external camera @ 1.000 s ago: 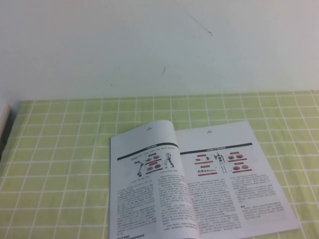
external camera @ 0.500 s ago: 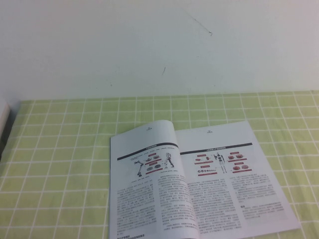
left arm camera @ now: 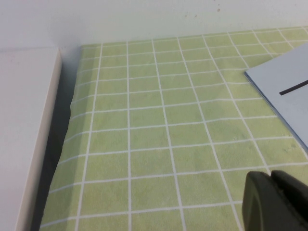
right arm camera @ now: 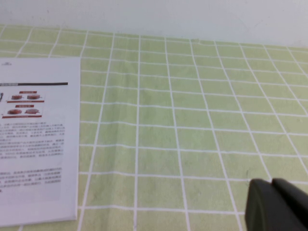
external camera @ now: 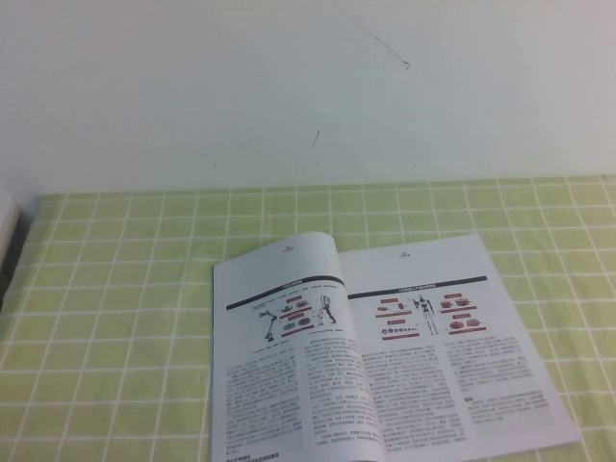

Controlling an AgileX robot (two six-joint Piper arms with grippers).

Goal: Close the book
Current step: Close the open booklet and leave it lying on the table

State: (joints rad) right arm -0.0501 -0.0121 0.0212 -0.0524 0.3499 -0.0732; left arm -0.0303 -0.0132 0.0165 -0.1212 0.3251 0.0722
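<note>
An open book (external camera: 375, 356) with white pages of text and red-and-black figures lies flat on the green checked cloth, in the near middle of the high view. Its left page bulges up a little at the spine. Neither arm shows in the high view. In the left wrist view my left gripper (left arm camera: 271, 175) is shut and empty above the cloth, left of the book's corner (left arm camera: 284, 96). In the right wrist view my right gripper (right arm camera: 272, 183) is shut and empty, right of the book's right page (right arm camera: 36, 139).
The green checked tablecloth (external camera: 115, 289) covers the table up to a white wall (external camera: 289, 87). A white slab (left arm camera: 24, 130) borders the cloth's left edge, with a dark gap beside it.
</note>
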